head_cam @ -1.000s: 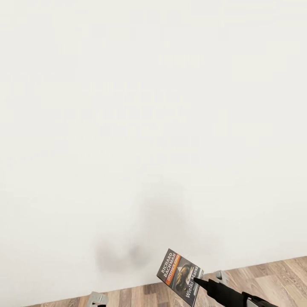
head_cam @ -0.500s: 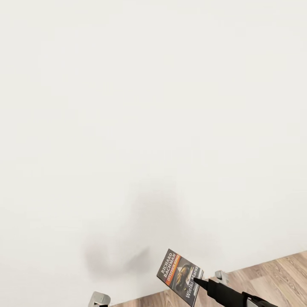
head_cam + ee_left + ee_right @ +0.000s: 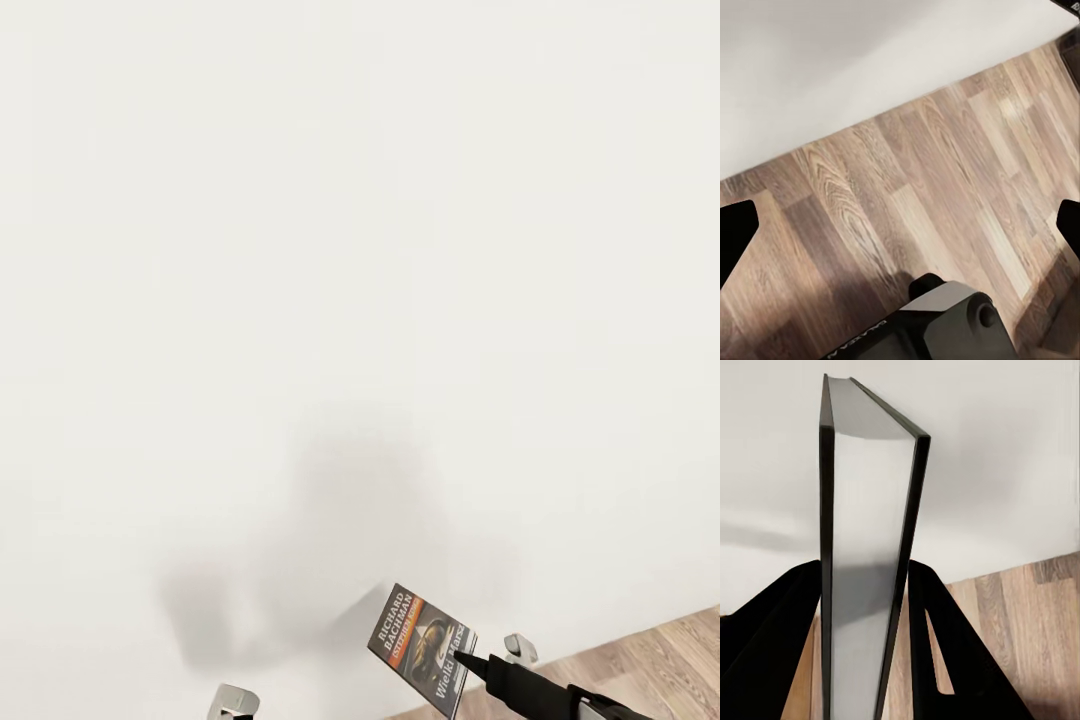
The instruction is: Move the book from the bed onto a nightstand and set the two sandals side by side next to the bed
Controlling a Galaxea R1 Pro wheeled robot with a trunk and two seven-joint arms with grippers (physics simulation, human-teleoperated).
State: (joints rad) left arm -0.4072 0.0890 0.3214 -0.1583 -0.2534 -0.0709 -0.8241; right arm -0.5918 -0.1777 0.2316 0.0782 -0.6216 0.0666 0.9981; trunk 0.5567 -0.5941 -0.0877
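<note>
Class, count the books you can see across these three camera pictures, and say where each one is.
1. The book is clamped in the right gripper, held up in front of the white wall; the right wrist view shows its page edge. Others may lie outside these views.

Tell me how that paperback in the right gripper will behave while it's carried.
The book probably stays stiff: its page block looks straight between both fingers. It seems light, held by one edge without sagging. The glossy cover might slip, since the right gripper pinches only one edge.

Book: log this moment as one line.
book clamped by right gripper, off the floor | left gripper open, holding nothing | facing wall | wood floor below
</note>
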